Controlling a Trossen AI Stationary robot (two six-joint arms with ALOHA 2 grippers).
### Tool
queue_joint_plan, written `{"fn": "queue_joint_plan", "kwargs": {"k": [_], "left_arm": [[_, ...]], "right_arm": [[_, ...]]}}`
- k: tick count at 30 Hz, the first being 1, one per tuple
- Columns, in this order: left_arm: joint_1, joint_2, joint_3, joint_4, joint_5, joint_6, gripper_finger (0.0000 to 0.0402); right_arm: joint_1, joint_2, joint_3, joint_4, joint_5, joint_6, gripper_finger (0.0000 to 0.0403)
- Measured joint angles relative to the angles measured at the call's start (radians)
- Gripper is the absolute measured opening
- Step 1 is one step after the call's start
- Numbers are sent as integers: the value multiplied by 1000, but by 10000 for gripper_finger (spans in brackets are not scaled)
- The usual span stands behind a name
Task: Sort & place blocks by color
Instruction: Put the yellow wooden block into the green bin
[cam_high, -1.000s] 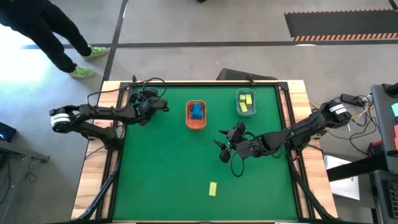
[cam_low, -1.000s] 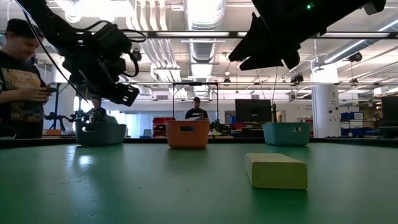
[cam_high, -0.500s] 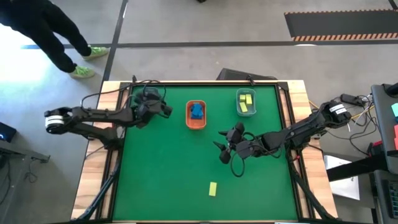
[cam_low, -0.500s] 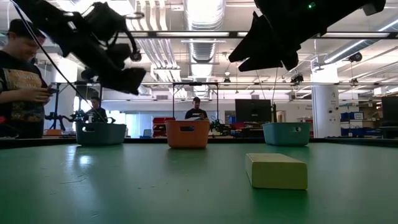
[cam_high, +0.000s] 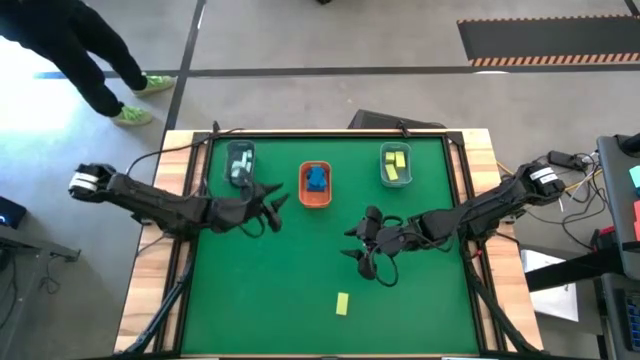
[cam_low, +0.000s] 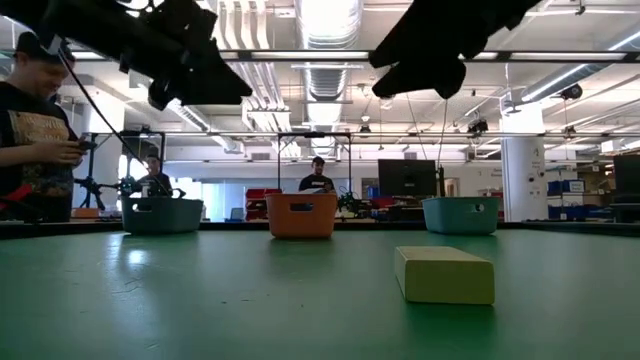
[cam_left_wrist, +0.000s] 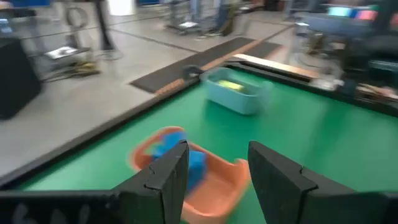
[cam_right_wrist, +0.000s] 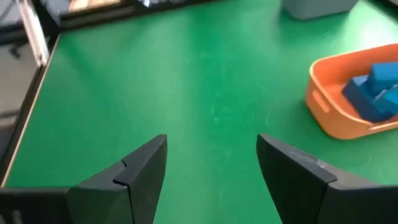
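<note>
One yellow block lies flat on the green table near its near edge and shows close up in the low view. Blue blocks sit in the orange tray. Yellow blocks are in the teal tray, and mint blocks in the grey tray. My left gripper hovers open just left of the orange tray, which shows low in its wrist view. My right gripper hovers open at mid-table, between the trays and the loose block.
The three trays stand in a row along the far side. Bare green table surrounds the loose block. A person stands beyond the table's far left; legs and shoes show on the floor.
My left gripper has swung from over the grey tray at the far left toward the table's near side and right, ending beside the orange tray, and the mint blocks in the grey tray now show. The right gripper has only shifted a little. No block has moved.
</note>
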Motion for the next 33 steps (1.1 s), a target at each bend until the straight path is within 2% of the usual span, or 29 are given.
{"fn": "queue_joint_plan", "kwargs": {"k": [5,9,16,26,28,33], "left_arm": [[-114,103,-8,95,1,2,150],[-159,191,-7,114,2,2,150],[-163,302,-5,194,2,3,151],[-163,332,11,214,0,3,151],[-163,332,11,214,0,3,151],[-163,332,10,213,-1,3,151]], "right_arm": [[34,21,76,-167,-24,-2,235],[73,54,116,-250,-26,-4,235],[136,121,132,-275,-29,17,235],[178,250,167,-276,-166,3,235],[178,274,183,-276,-204,-64,235],[184,339,232,-295,-259,-351,235]]}}
